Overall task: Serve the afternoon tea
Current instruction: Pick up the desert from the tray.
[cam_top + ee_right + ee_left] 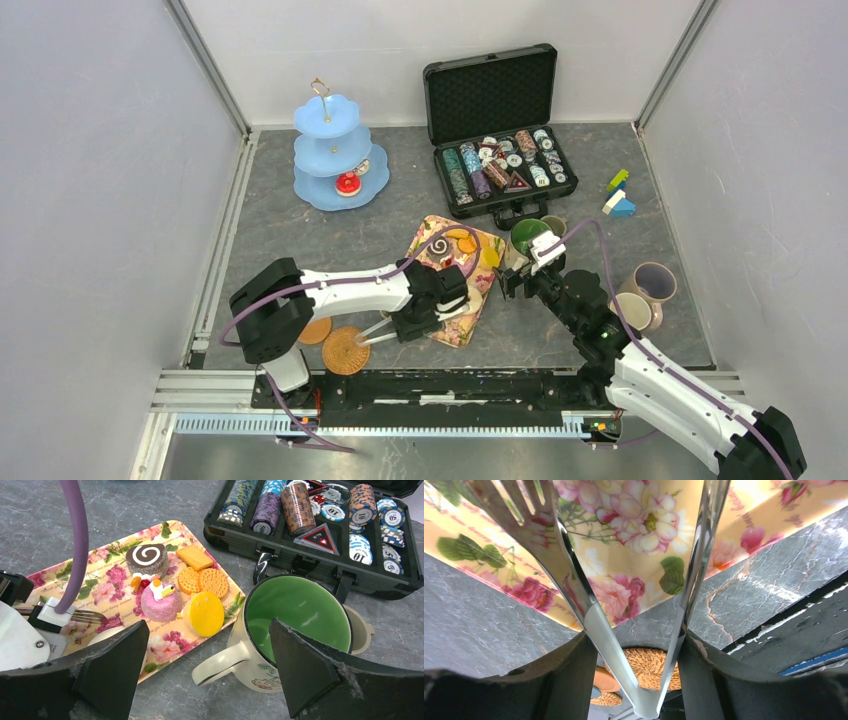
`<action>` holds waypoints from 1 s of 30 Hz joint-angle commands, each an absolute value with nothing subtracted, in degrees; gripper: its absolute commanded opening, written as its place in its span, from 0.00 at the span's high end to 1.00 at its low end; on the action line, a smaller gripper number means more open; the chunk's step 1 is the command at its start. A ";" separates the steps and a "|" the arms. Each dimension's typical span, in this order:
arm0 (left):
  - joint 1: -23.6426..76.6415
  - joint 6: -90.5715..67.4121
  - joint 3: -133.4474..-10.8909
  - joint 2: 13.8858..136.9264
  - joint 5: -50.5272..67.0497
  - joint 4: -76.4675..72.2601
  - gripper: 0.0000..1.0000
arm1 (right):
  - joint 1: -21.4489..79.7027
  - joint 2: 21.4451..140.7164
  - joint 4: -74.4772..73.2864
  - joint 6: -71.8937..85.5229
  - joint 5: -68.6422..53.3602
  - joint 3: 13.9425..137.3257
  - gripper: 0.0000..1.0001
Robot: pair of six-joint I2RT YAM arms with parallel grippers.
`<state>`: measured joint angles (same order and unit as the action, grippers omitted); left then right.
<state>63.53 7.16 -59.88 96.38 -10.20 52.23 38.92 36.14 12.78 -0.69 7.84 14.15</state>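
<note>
A floral tray (pixel 485 275) (pixel 107 587) holds a chocolate swirl cake (pixel 146 557), a pink cake (pixel 160 602), a yellow round piece (pixel 204 613) and orange biscuits (pixel 200 580). My left gripper (pixel 435 300) (pixel 636 645) hovers over the tray's near end, part open around metal tongs (pixel 574 580); both tong arms press against its fingers. A green-lined mug (pixel 527 236) (pixel 295 610) stands right of the tray, its handle (pixel 220 662) facing me. My right gripper (pixel 515 275) (pixel 209 630) stands open just above that handle, holding nothing.
A blue tiered stand (pixel 335 150) at back left carries a red donut (pixel 348 183). An open case of poker chips (pixel 500 160) lies behind the mug. Building blocks (pixel 618 195) and two mugs (pixel 650 282) sit right. Woven coasters (pixel 345 350) lie near the left arm.
</note>
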 commanded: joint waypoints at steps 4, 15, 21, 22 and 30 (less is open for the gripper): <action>64.71 9.01 -65.00 95.13 -11.43 52.71 0.35 | 39.20 35.84 14.54 -0.09 7.90 14.45 0.02; 64.99 10.87 -68.37 99.04 -12.04 51.68 0.31 | 39.20 35.27 14.41 -0.09 7.94 14.48 0.02; 65.03 11.90 -70.09 100.78 -12.56 50.51 0.31 | 39.22 35.47 14.36 -0.18 8.13 14.45 0.02; 65.01 12.24 -70.20 101.11 -12.79 50.29 0.31 | 39.15 35.37 14.31 -0.16 8.11 14.52 0.02; 65.02 13.18 -71.24 102.56 -13.37 49.23 0.36 | 39.20 35.82 14.17 -0.18 8.24 14.61 0.02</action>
